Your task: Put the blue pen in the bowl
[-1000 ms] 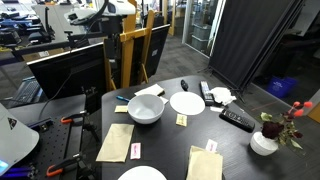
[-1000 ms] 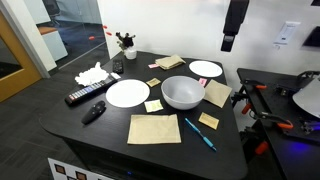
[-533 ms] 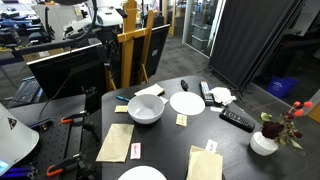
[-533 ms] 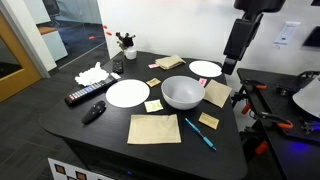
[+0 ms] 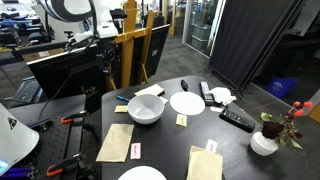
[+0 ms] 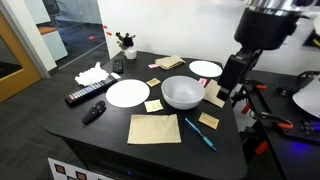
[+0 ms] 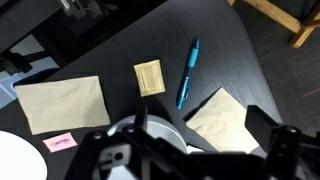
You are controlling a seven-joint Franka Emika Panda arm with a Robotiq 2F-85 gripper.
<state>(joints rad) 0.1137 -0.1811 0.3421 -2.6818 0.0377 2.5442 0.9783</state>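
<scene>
The blue pen [image 6: 199, 133] lies flat on the black table [image 6: 110, 140], near its front edge, a little apart from the deep white bowl [image 6: 182, 99]. In the wrist view the pen [image 7: 188, 72] lies between a small yellow note [image 7: 149, 77] and a tan napkin [image 7: 226, 118]. My gripper [image 6: 227, 86] hangs in the air beside the bowl, above the table's edge and above the pen. Its jaws [image 7: 205, 135] are open and empty. The bowl also shows in an exterior view [image 5: 146, 114].
Two flat white plates [image 6: 127, 92] [image 6: 206, 69] flank the bowl. Tan napkins [image 6: 154, 128] and small notes lie around it. A black remote [image 6: 85, 96], a small dark object [image 6: 94, 112], crumpled tissue [image 6: 92, 73] and a flower vase [image 6: 125, 44] stand at the far side.
The arm has come down from high above the table, and the gripper now hangs well up in the air beside the bowl. Nothing on the table has moved.
</scene>
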